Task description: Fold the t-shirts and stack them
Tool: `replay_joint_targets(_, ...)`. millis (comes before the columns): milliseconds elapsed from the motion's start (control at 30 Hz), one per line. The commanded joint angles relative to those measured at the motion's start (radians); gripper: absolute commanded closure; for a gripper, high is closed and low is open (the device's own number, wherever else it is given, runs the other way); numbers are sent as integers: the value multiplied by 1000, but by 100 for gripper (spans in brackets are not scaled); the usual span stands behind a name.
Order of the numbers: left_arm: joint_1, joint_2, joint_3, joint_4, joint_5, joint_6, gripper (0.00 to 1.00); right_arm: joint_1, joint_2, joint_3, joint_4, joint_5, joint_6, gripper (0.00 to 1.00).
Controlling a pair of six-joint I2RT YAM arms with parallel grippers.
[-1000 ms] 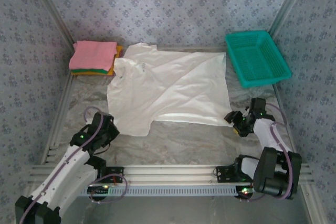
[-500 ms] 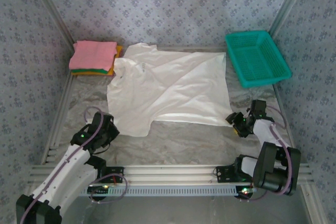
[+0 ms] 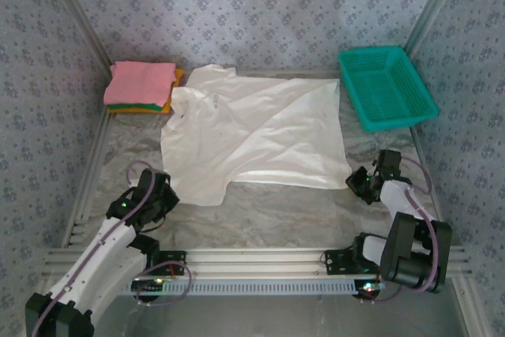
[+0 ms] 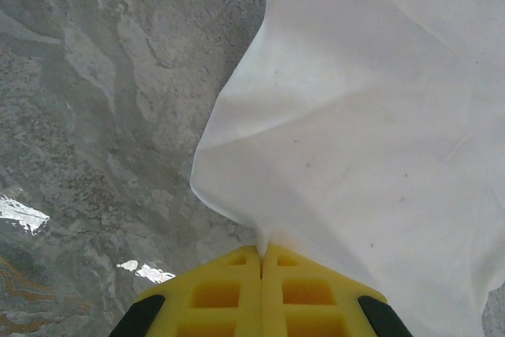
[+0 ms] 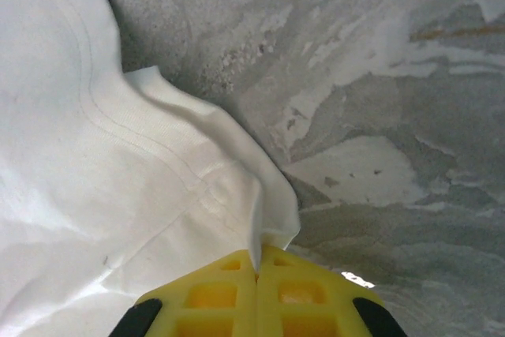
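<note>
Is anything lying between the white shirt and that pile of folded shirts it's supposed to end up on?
Nothing visible. The white t-shirt lies spread right beside the folded stack, and the teal basket sits at the opposite side of the table.

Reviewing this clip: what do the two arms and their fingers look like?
The left arm and right arm have white shells, black joints, thin looped cables and small green lights. Their fingers are yellow moulded blocks with square recesses.
</note>
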Motion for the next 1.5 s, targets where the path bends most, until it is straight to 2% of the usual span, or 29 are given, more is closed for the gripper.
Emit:
replay_joint_targets(0,11,-10,54,-21,-13,39,100,-6,-41,30,-41,0,-7,100)
replay_joint_targets(333,14,-77,218,-143,-37,110,100,-35,-330,138,-340,-70,11,100)
replay_joint_targets(467,14,-114,233,-215,-54,131,100,-55,-389,139,-402,-90,5,100)
replay_joint_targets(733,6,-290,257,-278,-66,97,100,-127,-498,132,-493,-150,1,100)
replay_joint_targets(900,6,-194,361,-234,-45,182,100,-112,-469,204,-430,-170,-24,100)
replay_joint_targets(1067,6,-91,442,-197,-81,244,100,-98,-403,316,-427,-140,-103,100)
replay_joint_targets(1267,16,-70,440,-173,-100,247,100,-64,-349,403,-407,-156,-128,100)
replay_joint_targets(1467,25,-68,452,-143,-122,265,100,-10,-243,647,-462,-117,-175,100)
